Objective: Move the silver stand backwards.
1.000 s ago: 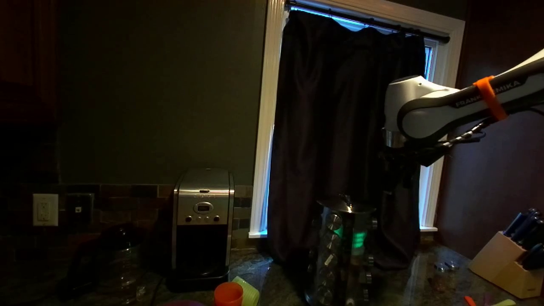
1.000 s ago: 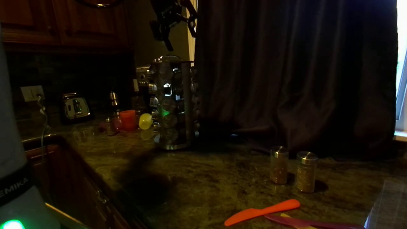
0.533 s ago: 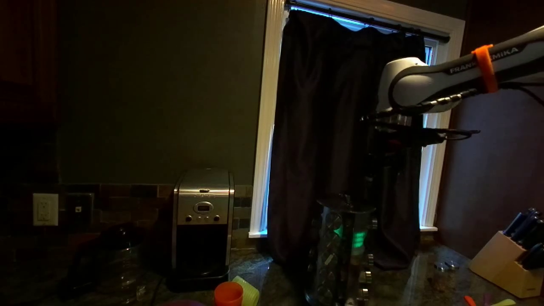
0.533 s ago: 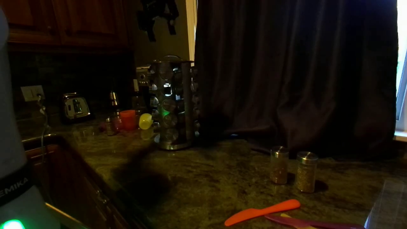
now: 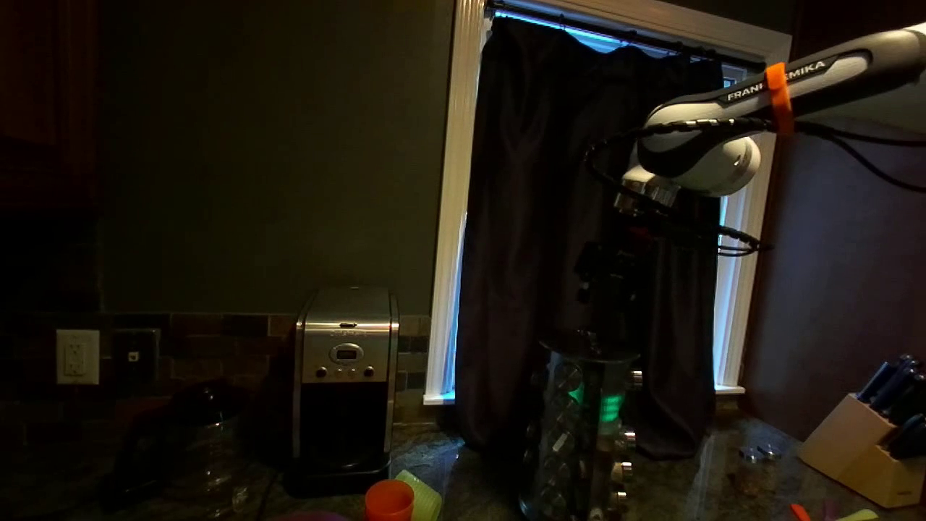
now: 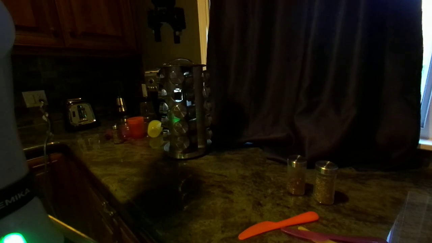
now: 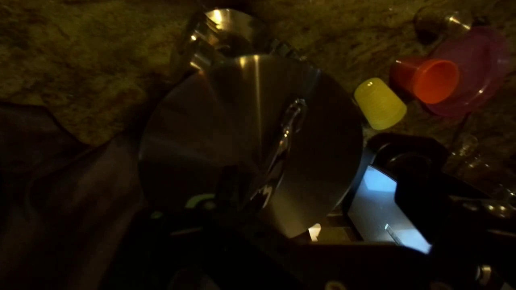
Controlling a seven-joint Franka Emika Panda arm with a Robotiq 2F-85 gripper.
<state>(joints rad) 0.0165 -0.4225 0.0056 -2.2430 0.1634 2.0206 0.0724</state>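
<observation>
The counter [image 6: 236, 189] leaves room between its edge and the silver stand [image 6: 185, 109], jaws spread above.

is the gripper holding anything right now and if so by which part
Nothing is held: the gripper stands open above the silver spice rack, with a gap between its fingertips and the top handle.

In an exterior view, white capitals on the robot arm [image 5: 817, 85] read "FRANK" and "MIKA" (an orange band [image 5: 780, 98] wraps the arm between the two pieces). In an exterior view, "EMIKA" runs aslant along the arm's black stripe [image 6: 17, 196]. Small lettering on the front of the coffee maker [image 5: 346, 383] and a mark on the knife block [image 5: 861, 449] are too faint to read
</observation>
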